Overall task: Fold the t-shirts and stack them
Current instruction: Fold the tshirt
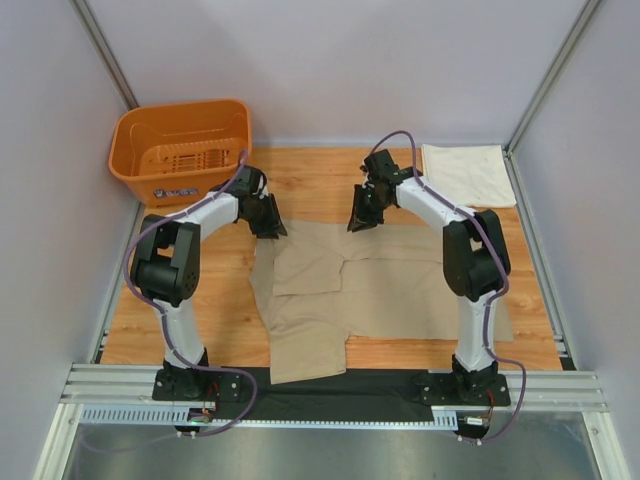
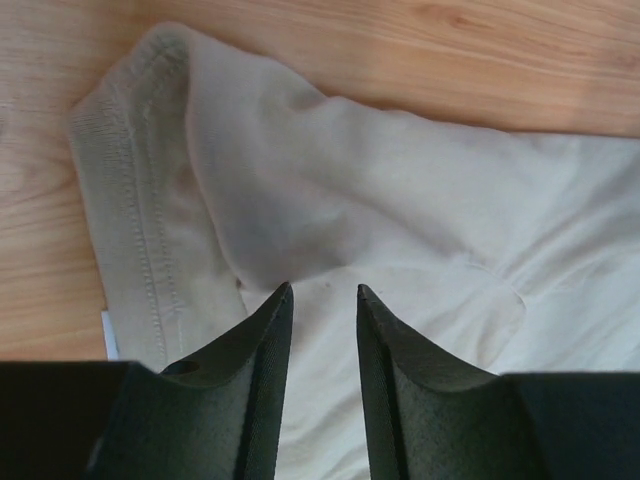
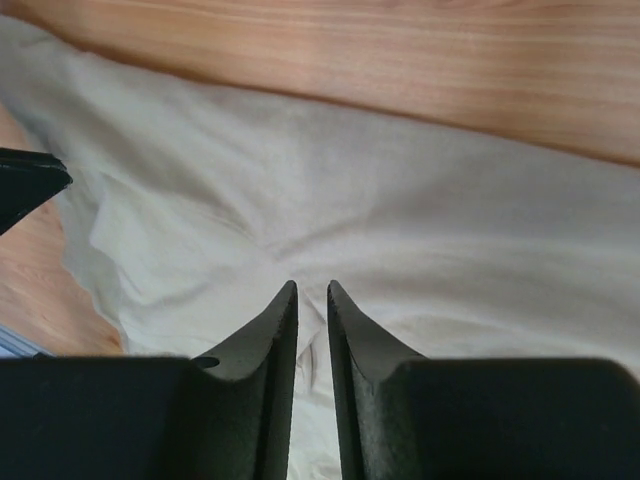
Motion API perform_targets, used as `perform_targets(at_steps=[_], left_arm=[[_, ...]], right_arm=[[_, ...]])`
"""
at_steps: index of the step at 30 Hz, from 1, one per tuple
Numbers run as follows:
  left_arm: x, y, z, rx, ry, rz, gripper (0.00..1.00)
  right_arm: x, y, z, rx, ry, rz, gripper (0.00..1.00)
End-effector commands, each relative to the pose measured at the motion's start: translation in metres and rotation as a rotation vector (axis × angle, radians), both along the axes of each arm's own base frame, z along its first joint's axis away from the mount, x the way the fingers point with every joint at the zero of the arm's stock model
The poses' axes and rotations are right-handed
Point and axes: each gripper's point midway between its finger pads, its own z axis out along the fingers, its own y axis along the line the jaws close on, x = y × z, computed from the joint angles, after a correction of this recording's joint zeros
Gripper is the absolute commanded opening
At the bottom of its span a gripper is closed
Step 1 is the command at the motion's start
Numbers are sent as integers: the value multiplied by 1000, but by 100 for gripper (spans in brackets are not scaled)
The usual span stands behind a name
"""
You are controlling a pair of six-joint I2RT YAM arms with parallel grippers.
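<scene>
Wooden table [image 1: 320, 180]: orange basket [image 1: 135, 172] far-left; left gripper [image 2: 322, 291] part-open over tan t-shirt [image 1: 400, 290]; right gripper [image 3: 312, 286] narrow, above its fabric.

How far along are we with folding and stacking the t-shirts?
Done: the cream-white fabric t-shirt lies folded at the far right. In hand: the tan-khaki fabric t-shirt is spread in the middle, only partly folded, with the left gripper and right gripper at its far edge. The left fingers are apart and the right fingers nearly closed, so the grip is unclear. Left: finish folding it and stack the two.
</scene>
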Motion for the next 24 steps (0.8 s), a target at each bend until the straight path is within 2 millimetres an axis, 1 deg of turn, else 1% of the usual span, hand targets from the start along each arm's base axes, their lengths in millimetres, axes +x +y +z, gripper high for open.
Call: perform_targets(at_steps=[1,2,3,5,6,7,8,9,12,13,15,16,17,18,19,20,22,23,24], left_arm=[[11,10,-10,45,10,62,40],[10,18,-18,71,38,93,40],[3,24,-31,91,90,103,40],[-4,34,-43,111,140,116,41],[-9,45,-53,122,182,137,41],[-8,44,-54,93,176,122,41],[-8,44,-53,71,173,122,41],[-6,44,-51,64,163,125,41],[0,49,-45,85,158,131,41],[2,50,-43,81,159,136,41],[5,54,-37,85,162,147,41],[6,60,-35,105,158,159,41],[7,71,-31,142,152,176,41],[9,76,-29,157,143,183,41],[11,86,-26,159,138,202,41],[13,92,-26,164,134,205,41],[16,101,-22,166,126,203,41],[19,105,-20,179,120,204,41],[23,109,-15,200,114,198,40]], right_arm=[[25,9,-8,6,-28,-56,20],[27,10,-14,3,-19,-57,21],[29,11,-11,8,-24,-59,24],[28,10,-9,4,-29,-57,28],[29,9,-5,-1,-43,-58,35],[27,6,-4,-7,-46,-56,38],[25,5,-3,-20,-53,-43,40],[25,0,-3,-40,-58,-45,43],[13,-14,1,-90,-52,-25,48],[11,-20,9,-96,-66,-29,50],[0,-32,4,-116,-50,-34,53],[-3,-41,4,-120,-46,-47,53],[-13,-50,6,-126,-42,-54,54],[-16,-57,7,-133,-40,-64,56],[-18,-67,10,-136,-42,-81,56],[-27,-74,11,-143,-36,-85,57],[-34,-90,15,-157,-39,-103,59],[-38,-95,17,-159,-41,-107,59],[-47,-101,20,-160,-46,-109,60]])
